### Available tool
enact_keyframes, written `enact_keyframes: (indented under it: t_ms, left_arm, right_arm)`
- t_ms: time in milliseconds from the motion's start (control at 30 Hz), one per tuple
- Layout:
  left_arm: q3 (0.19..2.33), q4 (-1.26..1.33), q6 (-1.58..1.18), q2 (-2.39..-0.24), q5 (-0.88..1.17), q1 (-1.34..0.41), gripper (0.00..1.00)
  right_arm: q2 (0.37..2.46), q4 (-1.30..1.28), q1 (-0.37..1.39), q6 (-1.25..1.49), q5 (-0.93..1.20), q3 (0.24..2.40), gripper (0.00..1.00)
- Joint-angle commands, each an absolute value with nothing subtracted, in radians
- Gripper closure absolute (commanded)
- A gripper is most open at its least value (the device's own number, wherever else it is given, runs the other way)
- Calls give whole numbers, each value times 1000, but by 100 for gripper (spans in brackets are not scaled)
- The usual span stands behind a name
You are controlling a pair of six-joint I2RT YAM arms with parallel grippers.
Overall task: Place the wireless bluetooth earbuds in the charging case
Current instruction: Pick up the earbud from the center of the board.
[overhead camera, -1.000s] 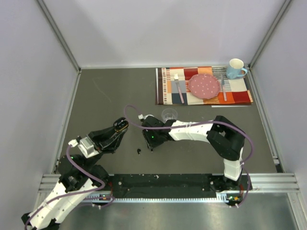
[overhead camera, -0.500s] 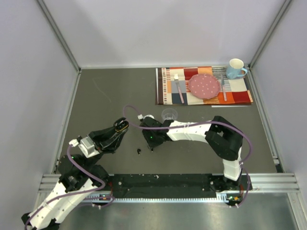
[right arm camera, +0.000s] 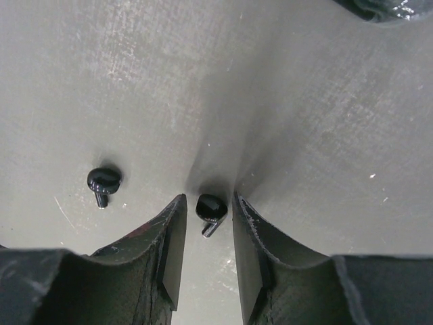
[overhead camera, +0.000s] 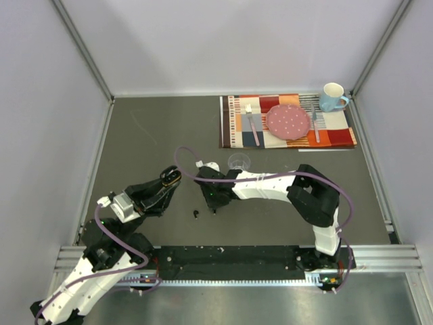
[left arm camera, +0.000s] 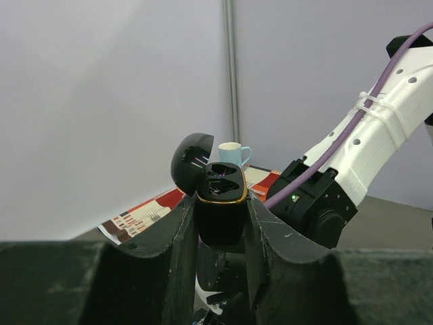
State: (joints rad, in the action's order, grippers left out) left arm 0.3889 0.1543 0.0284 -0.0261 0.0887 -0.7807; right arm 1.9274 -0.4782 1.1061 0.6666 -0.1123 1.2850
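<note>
Right gripper [right arm camera: 208, 201] is straddling one earbud [right arm camera: 211, 208], jaws narrow, gaps either side. Second earbud [right arm camera: 103, 180] is lying just left. Left gripper [left arm camera: 220, 203] is clamping the open charging case [left arm camera: 220, 220].

Seen from above, the bud [right arm camera: 212, 207] between the right gripper's fingertips pokes out just past the gripper. The loose bud [overhead camera: 195, 214] is a speck there, too small to show its form. In the left wrist view, the lower half of the case [left arm camera: 220, 203] is buried between the fingers of the left gripper [left arm camera: 220, 198], and its two sockets are too dark to tell whether they are filled. The right wrist view cuts off a dark glossy thing [right arm camera: 379, 7] at its top edge.
</note>
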Motion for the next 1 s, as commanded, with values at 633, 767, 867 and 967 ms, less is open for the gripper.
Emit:
enact_keyframes:
  t_ms: [633,767,867,967]
  left_arm:
    - [373,189,20,-15,66,-784,100]
    - [374,187,15,-15,63,-782,100]
    - [376,186,17,-15,60,-784,100]
    - [376,187,17,-15,54,-782,100]
  right_arm:
    - [2008,-626,1144,759,-198,1328,80]
    - [1987,-624,1143,761,-213,1325,87]
    - [1945,-626,1143,764,-242,1316,95]
    - [1876,-623,1143,759,-296,1301,100]
